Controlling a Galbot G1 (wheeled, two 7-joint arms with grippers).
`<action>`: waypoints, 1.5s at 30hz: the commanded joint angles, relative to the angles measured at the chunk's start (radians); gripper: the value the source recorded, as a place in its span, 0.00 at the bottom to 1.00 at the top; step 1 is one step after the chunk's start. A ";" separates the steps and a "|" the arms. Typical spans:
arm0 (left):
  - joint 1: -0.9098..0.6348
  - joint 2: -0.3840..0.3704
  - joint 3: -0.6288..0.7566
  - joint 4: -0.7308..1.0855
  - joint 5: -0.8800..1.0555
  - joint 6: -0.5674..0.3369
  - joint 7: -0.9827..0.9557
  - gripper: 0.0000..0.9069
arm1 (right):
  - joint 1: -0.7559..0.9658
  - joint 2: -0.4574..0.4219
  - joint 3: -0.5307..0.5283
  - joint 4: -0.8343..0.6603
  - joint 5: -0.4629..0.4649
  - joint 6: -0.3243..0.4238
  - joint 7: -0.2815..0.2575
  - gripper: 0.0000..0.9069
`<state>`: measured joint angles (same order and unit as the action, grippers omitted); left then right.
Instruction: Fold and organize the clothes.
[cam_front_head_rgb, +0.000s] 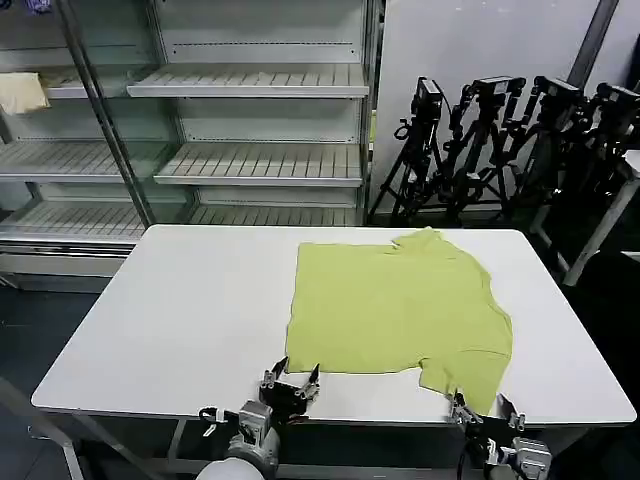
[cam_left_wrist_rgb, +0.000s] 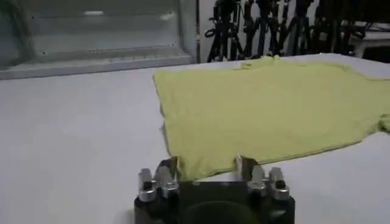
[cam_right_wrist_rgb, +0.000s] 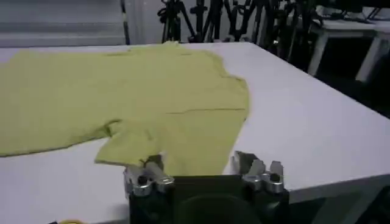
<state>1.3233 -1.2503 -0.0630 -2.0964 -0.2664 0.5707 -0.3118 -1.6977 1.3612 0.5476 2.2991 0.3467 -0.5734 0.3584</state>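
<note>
While the T-shirt (cam_front_head_rgb: 395, 310) is spread flat at centre-right of the tabletop (cam_front_head_rgb: 180, 310), the left gripper (cam_front_head_rgb: 289, 380) and right gripper (cam_front_head_rgb: 484, 408) are held at the lower edge, fingers wide, holding nothing.

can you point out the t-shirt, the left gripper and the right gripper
t-shirt (cam_front_head_rgb: 395, 305), head view, middle of the flat body.
left gripper (cam_front_head_rgb: 290, 379), head view, between its open fingertips.
right gripper (cam_front_head_rgb: 482, 408), head view, between its open fingertips.
</note>
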 joint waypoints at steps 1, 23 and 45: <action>-0.003 0.000 0.004 0.009 -0.007 0.007 -0.003 0.02 | 0.004 0.001 -0.008 -0.016 0.019 -0.007 0.006 0.00; 0.093 0.041 -0.036 -0.143 -0.017 0.006 -0.003 0.02 | -0.097 -0.029 0.021 0.151 0.008 -0.004 -0.048 0.00; 0.264 0.150 -0.209 -0.354 -0.061 -0.026 0.020 0.02 | -0.093 -0.090 0.128 0.272 0.027 0.064 -0.116 0.00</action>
<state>1.5615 -1.1148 -0.2354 -2.4161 -0.3163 0.5547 -0.2927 -1.8003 1.2666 0.6567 2.5418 0.3753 -0.5218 0.2508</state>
